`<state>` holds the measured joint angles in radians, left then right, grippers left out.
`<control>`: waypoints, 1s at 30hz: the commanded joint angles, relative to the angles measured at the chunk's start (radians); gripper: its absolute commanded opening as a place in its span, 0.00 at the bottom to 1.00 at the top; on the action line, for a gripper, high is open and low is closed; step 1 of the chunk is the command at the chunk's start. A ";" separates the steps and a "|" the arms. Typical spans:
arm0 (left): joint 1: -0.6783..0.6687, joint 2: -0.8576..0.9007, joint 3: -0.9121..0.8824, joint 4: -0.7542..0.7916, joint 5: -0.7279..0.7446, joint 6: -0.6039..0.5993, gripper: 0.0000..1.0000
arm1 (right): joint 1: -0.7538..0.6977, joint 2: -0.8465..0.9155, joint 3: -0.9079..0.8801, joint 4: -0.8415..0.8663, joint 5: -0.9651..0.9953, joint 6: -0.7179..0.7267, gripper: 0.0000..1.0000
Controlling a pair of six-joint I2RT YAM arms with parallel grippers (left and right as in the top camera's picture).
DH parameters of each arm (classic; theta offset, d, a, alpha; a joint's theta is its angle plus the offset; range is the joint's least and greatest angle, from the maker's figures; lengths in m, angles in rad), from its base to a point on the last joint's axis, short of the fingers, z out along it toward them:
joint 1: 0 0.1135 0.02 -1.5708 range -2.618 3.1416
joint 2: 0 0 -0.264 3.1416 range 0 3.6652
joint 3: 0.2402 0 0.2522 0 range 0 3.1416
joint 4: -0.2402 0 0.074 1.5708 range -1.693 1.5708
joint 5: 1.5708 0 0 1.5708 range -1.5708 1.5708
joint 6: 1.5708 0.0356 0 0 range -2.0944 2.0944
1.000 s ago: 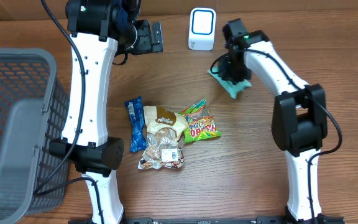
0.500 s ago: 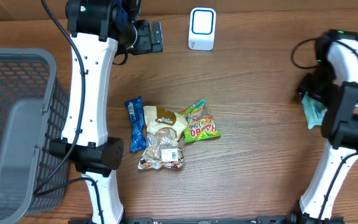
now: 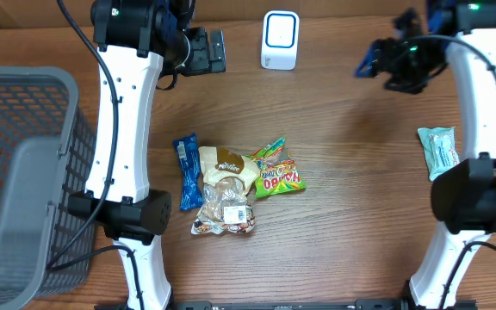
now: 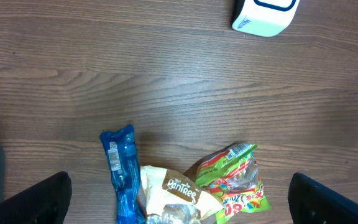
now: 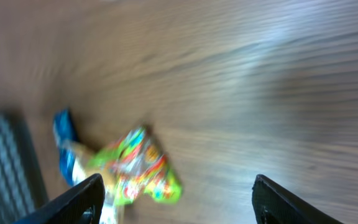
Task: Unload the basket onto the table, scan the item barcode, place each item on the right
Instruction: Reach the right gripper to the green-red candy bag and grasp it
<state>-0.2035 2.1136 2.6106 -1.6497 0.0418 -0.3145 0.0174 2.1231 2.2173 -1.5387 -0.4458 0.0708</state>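
In the right wrist view everything smears: the green packet [image 5: 135,171] and the blue packet [image 5: 64,140] show no readable print, and the basket [image 5: 5,162] is cut by the left edge. From above, the right hand [image 3: 373,65] is blurred, and the pale packet [image 3: 440,151] on the bench [image 3: 351,215] carries print too small for us to read. In the left wrist view the scanner [image 4: 266,15] runs off the top, the blue packet and the beige packet [image 4: 176,199] run off the bottom, and we see only the fingertips [image 4: 39,199] of the left hand [image 3: 216,52].
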 commanded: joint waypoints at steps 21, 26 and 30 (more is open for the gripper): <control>-0.007 0.007 0.004 0.002 0.003 -0.003 1.00 | 0.512 0.014 -0.644 0.463 0.296 0.015 0.06; -0.007 0.007 0.004 0.002 0.003 -0.003 1.00 | 0.443 0.012 -0.607 0.457 0.239 0.087 0.04; -0.007 0.007 0.004 0.002 0.003 -0.003 1.00 | 0.330 0.012 -0.593 0.466 0.001 0.050 0.04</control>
<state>-0.2035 2.1136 2.6106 -1.6501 0.0418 -0.3145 0.4362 2.1349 1.6070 -1.0748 -0.2939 0.1272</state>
